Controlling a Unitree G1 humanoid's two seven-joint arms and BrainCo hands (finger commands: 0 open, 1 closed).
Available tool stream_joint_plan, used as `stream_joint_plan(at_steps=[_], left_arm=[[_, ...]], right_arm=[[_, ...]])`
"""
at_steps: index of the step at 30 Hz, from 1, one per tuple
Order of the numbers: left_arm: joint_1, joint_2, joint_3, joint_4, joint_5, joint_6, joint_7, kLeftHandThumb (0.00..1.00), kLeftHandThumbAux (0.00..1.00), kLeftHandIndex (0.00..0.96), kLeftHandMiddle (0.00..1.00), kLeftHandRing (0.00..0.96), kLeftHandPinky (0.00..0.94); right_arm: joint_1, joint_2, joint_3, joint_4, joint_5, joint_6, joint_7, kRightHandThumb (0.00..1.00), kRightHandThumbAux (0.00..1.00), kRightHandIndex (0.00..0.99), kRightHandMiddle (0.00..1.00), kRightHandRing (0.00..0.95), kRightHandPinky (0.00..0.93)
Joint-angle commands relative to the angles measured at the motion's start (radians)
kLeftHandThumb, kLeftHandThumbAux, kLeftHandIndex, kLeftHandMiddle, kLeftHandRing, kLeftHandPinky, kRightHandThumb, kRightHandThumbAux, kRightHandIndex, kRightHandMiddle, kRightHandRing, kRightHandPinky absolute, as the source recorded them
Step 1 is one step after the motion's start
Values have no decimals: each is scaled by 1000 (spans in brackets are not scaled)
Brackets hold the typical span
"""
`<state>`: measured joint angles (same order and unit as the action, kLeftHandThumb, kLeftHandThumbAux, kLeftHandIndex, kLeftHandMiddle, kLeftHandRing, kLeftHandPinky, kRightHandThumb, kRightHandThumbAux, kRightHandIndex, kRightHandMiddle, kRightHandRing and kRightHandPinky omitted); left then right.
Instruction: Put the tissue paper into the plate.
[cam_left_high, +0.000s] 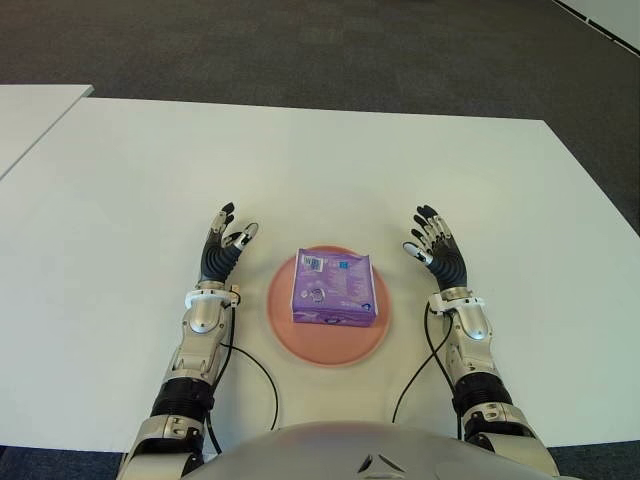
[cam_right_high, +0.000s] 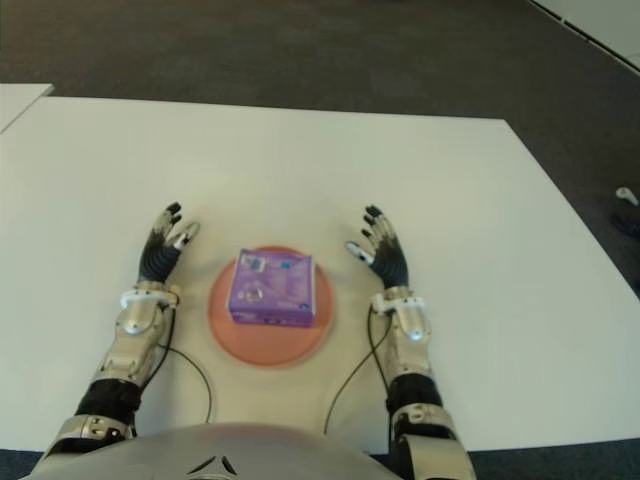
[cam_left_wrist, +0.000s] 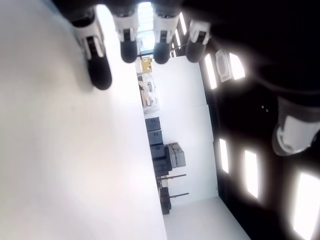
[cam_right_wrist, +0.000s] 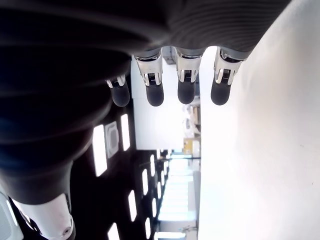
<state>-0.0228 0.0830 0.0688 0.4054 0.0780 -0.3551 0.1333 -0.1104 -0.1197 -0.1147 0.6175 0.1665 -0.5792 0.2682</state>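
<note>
Tissue pack (cam_left_high: 334, 287) lies flat in the pink plate (cam_left_high: 283, 318) on the white desk (cam_left_high: 120, 200); left robot hand (cam_left_high: 222, 250) and right robot hand (cam_left_high: 434, 250) flank it, fingers spread, empty

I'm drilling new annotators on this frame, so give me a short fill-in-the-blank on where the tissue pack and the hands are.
1. The purple tissue pack lies on the pink ____.
2. The plate sits on the white ____.
3. The left hand and right hand both hold ____.
4. The plate lies ____ the two hands.

Missing words: plate; table; nothing; between
</note>
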Motion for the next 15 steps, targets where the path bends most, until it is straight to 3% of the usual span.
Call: stream_joint_plan(at_steps=[1,12,15], left_arm=[[17,-15,7,14,-19,18,-6,0,429,0,0,0,0],[26,-25,1,1,-35,11,-14,0,429,0,0,0,0],[28,-26,-2,-3,-36,7,-17,0,431,0,0,0,0]], right_arm=[[121,68,16,90,-14,29,-19,6,726,0,0,0,0],[137,97,13,78,-61,-65,-102,15,724,0,0,0,0],[151,107,19,42,-64,-43,-125,26,711,0,0,0,0]])
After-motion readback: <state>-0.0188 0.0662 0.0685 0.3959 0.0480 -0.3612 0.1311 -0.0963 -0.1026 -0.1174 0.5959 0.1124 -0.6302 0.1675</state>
